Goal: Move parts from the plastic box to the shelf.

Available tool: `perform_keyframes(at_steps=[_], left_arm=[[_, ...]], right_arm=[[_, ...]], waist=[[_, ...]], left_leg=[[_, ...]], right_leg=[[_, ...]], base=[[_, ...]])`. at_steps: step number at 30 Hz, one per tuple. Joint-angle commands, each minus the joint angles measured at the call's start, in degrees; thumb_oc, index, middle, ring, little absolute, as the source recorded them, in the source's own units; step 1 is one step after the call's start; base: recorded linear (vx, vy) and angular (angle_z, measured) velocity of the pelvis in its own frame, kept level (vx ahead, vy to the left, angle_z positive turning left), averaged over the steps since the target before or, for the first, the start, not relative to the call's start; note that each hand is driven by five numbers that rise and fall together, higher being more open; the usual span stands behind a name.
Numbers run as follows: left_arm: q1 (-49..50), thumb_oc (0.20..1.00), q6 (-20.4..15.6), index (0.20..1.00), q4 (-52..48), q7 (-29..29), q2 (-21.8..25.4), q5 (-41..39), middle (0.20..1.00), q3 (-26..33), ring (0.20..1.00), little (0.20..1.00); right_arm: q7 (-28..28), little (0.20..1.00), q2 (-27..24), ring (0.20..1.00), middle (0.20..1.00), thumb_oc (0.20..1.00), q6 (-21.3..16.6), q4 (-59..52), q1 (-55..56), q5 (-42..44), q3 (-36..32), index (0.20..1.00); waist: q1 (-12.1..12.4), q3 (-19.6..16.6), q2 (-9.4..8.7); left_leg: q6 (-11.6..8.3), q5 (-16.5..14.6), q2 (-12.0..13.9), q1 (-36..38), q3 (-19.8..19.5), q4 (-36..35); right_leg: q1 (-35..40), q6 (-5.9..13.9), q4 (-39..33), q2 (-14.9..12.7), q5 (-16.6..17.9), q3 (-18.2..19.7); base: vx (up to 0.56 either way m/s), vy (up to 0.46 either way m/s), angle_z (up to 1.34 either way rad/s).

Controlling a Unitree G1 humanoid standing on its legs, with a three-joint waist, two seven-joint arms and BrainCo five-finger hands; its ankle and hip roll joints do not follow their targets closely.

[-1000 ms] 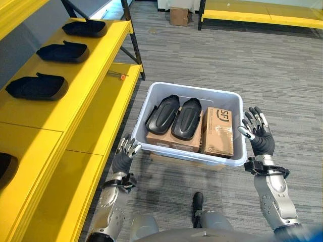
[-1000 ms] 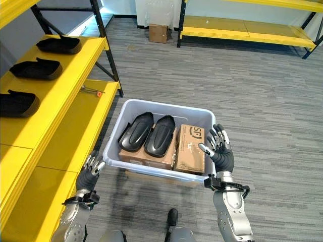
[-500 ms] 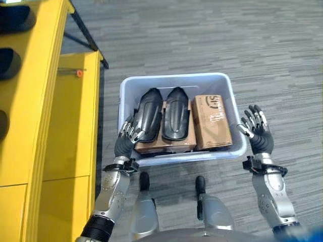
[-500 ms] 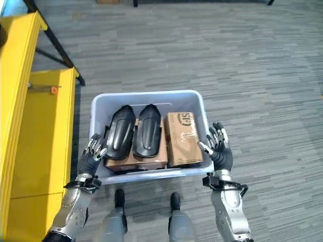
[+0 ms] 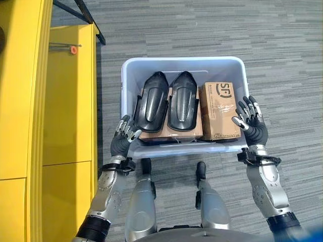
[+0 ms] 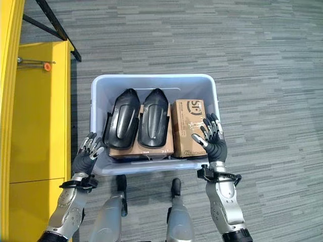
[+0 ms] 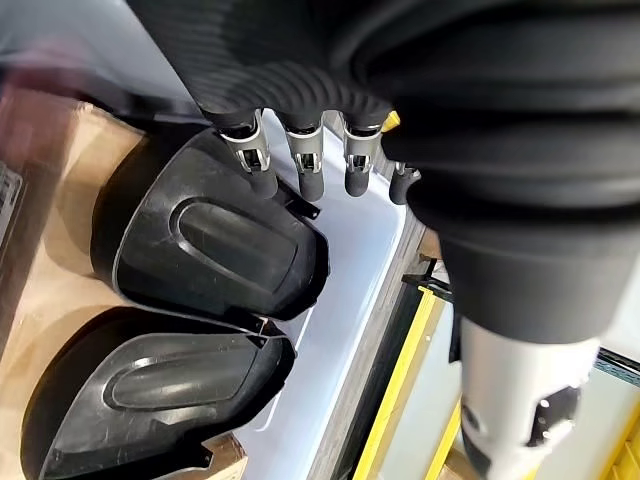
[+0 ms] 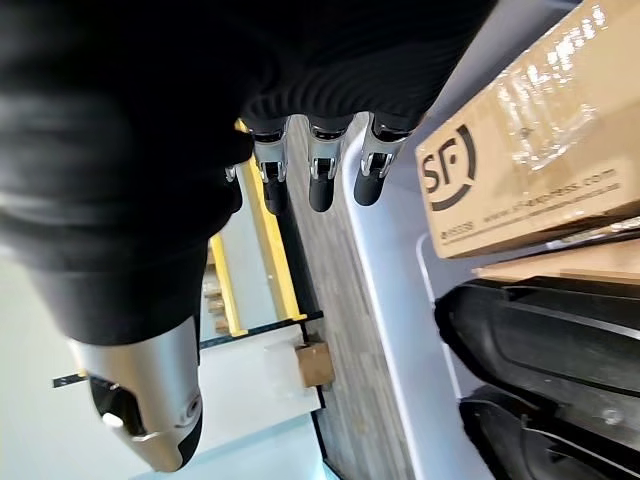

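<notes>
Along the frame's left edge runs the yellow shelf (image 5: 65, 101). At centre, the plastic box (image 5: 184, 65) holds two black parts (image 5: 151, 108) atop cardboard boxes (image 5: 219, 118). The left hand (image 5: 122, 141) rests relaxed, fingers apart, at the box's lower-left corner; the right hand (image 5: 251, 123) is spread beside its right wall.
</notes>
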Motion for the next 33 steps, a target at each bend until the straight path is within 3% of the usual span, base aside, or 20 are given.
perform_keyframes(at_steps=[1, 7, 17, 23, 28, 33], left_arm=[[-1.09, 1.0, -3.64, 1.0, -3.05, 1.82, 0.59, 1.3, 1.0, -0.52, 1.0, 1.0], [-7.15, 1.0, -4.11, 1.0, -3.82, 5.53, 0.34, 2.68, 1.0, -4.7, 1.0, 1.0], [-11.58, 1.0, -4.55, 1.0, -4.23, 7.48, -0.38, 2.13, 1.0, -7.34, 1.0, 1.0], [-12.07, 1.0, -4.82, 1.0, -5.21, 7.92, -0.27, 2.19, 1.0, -7.48, 1.0, 1.0], [-11.7, 1.0, -4.56, 1.0, -5.78, 8.3, -0.04, 3.36, 1.0, -7.52, 1.0, 1.0], [-12.03, 1.0, -4.9, 1.0, -6.55, 8.55, 0.08, 3.37, 1.0, -7.53, 1.0, 1.0]], right_arm=[[-2.48, 1.0, -0.63, 1.0, 1.0, 1.0, -2.37, 0.07, -3.12, -1.28, 0.66, 1.0], [-8.07, 1.0, 4.88, 1.0, 1.0, 1.0, -2.99, 11.95, -17.43, 1.96, 5.49, 1.0], [-12.18, 1.0, 7.86, 1.0, 1.0, 1.0, -3.05, 19.1, -24.82, 1.25, 6.52, 1.0], [-16.07, 1.0, 5.14, 1.0, 1.0, 1.0, -3.53, 13.37, -23.91, -6.02, 3.57, 1.0], [-15.82, 1.0, 3.83, 1.0, 1.0, 1.0, -3.94, 6.53, -19.9, -9.35, 2.59, 1.0], [-17.2, 1.0, 3.47, 1.0, 1.0, 1.0, -3.58, 7.63, -20.18, -11.69, 2.52, 1.0]], waist=[[0.43, -3.92, 1.69], [1.84, -0.42, 3.93], [2.56, 2.35, 5.85], [1.94, 3.09, 6.13], [0.92, 3.47, 5.7], [0.68, 3.7, 6.02]], left_leg=[[-1.8, 2.01, 6.2, 0.55, -0.83, 1.18], [-1.76, 2.73, 5.48, -1.88, -1.02, 0.97], [-1.68, 2.81, 4.5, -3.98, -0.83, 1.02], [-1.61, 3.08, 4.38, -4.99, -1.04, 0.56], [-1.44, 2.84, 4.33, -5.94, -1.01, 1.17], [-1.52, 2.86, 4.18, -6.69, -1.17, 1.22]], right_leg=[[-2.29, 3.74, 7.31, -6.05, 1.51, -0.43], [-5.12, 3.67, 7.48, -6.26, 2.55, -0.55], [-7.59, 3.8, 7.69, -6.85, 3.26, -0.67], [-9.11, 3.68, 8.2, -6.76, 3.03, -0.53], [-10.0, 3.62, 8.51, -6.67, 3.01, -0.24], [-10.65, 3.69, 8.5, -6.75, 3.05, -0.24]], base=[[-0.07, -0.014, 0.07], [-0.05, 0.008, 0.06], [-0.02, 0.005, -0.03], [-0.01, -0.002, 0.05], [0.0, -0.003, -0.01], [0.0, 0.0, 0.0]])
